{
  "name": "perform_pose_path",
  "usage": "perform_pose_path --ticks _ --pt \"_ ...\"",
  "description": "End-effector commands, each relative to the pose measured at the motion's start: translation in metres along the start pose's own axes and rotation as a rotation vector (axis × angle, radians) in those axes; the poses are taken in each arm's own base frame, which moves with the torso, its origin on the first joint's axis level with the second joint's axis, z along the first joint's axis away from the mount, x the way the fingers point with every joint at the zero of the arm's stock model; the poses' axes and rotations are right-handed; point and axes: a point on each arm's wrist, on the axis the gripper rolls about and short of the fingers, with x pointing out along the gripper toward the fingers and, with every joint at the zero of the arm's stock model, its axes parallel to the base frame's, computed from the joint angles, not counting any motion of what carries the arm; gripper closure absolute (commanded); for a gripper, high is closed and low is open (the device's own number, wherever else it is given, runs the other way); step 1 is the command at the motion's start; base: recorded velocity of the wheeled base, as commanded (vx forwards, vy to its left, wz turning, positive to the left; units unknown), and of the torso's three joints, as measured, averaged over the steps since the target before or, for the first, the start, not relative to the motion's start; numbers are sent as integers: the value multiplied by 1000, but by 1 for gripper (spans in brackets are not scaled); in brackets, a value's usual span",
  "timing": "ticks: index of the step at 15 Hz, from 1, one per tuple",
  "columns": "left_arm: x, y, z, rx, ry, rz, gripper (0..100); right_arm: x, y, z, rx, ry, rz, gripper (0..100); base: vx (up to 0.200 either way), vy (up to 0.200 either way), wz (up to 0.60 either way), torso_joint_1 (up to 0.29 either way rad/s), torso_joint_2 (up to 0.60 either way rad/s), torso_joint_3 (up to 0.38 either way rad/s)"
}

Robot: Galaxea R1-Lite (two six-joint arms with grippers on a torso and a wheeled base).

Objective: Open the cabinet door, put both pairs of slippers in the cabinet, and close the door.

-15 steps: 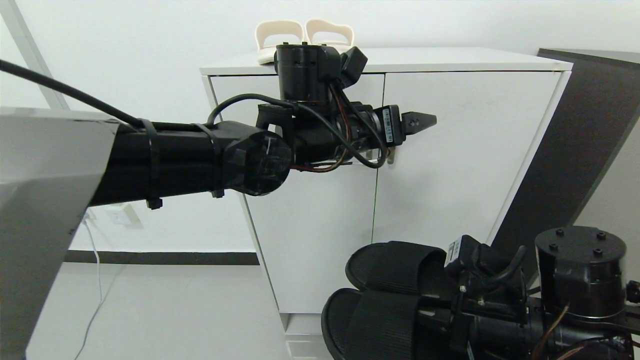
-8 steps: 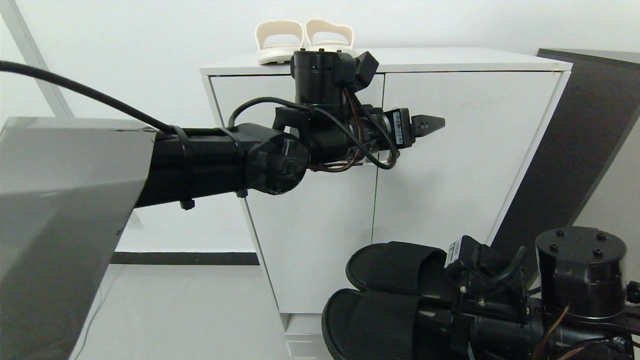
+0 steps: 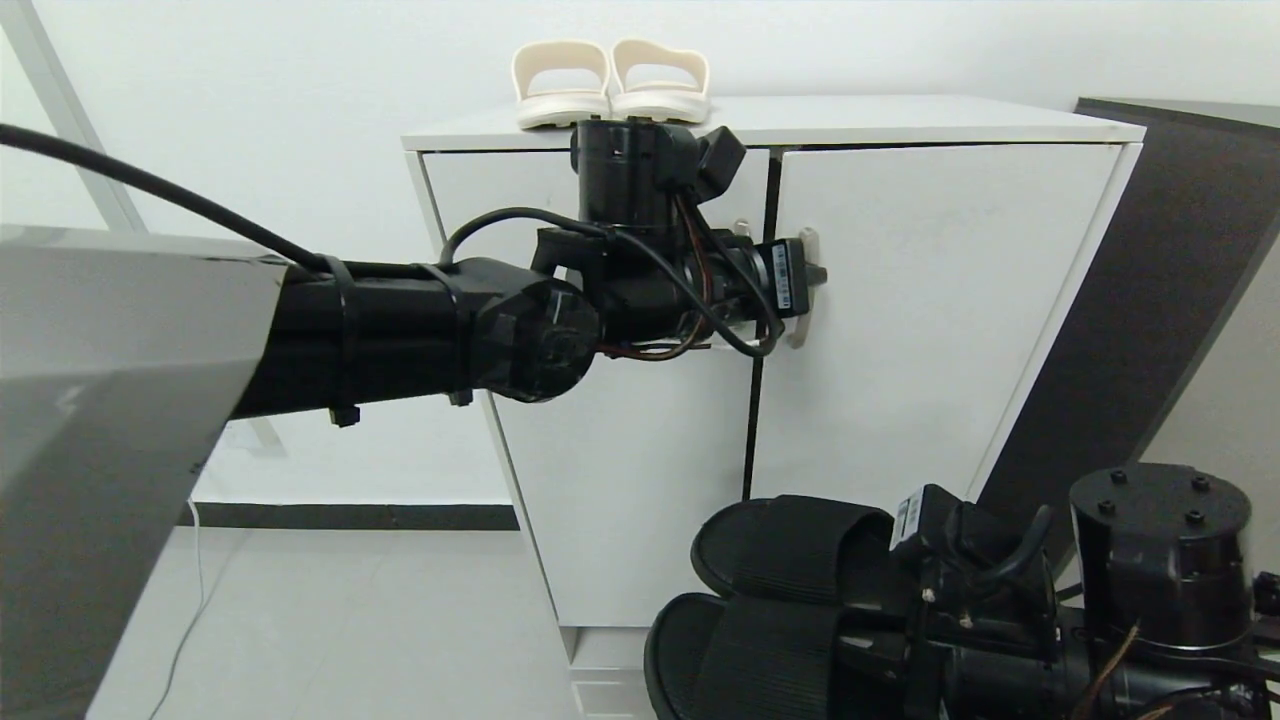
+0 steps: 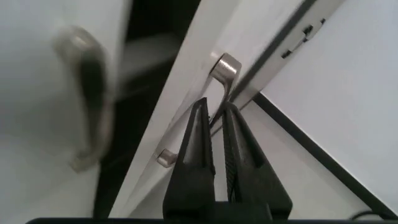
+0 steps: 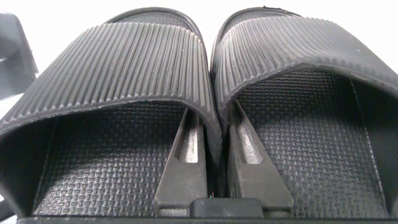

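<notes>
A: How is the door?

B: I have the left gripper (image 4: 214,109) pinched on the handle (image 4: 227,65). Its bar runs between my two fingers, which sit almost together. The door (image 3: 900,300) is ajar. A dark gap (image 3: 751,420) runs from 12 down to 6 between it and the other door (image 3: 620,480), wider at the top.

A: And the slippers?

B: The black slippers (image 3: 790,545) are at 5 o'clock in my head view, low in front of the cabinet (image 3: 900,118). My right gripper (image 5: 214,124) is clamped on their two touching inner walls, one finger inside each shoe. The white slippers (image 3: 610,80) sit side by side on the cabinet top at 12, near its front edge.

A: Room to move?

B: There is bare floor (image 3: 350,620) at 7 o'clock. A dark panel (image 3: 1150,300) stands just beside the cabinet at 3. My left arm (image 3: 380,320) crosses in from 9, in front of the other door.

A: Any writing?

B: There is a white label (image 3: 785,277) on my left wrist and another (image 3: 906,518) on the right. The print is too small for me to read.
</notes>
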Motion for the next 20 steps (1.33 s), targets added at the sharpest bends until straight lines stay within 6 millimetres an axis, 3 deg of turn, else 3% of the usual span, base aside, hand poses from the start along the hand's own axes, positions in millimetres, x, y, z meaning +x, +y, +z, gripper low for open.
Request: perform_pose_path --ticks 1,6,9,13,15,20 --pt "-18 -10 4 -1 6 -5 100 -2 4 -4 -2 1 53 100 0 0 0 0 0 0" --pt "-50 -32 0 6 6 -44 100 -8 10 -5 -27 -12 126 100 0 0 0 0 0 0" --pt "-78 -40 -5 6 2 -50 100 -7 11 -6 -34 -8 132 100 0 0 0 0 0 0" --pt "-78 -11 0 -10 -30 17 100 -6 13 -6 -44 -9 137 100 0 0 0 0 0 0" --pt "-68 5 -3 -13 -33 45 100 -6 12 -7 -48 -5 137 100 0 0 0 0 0 0" --pt "-41 16 3 -2 -73 38 100 -5 12 -7 -48 -2 137 100 0 0 0 0 0 0"
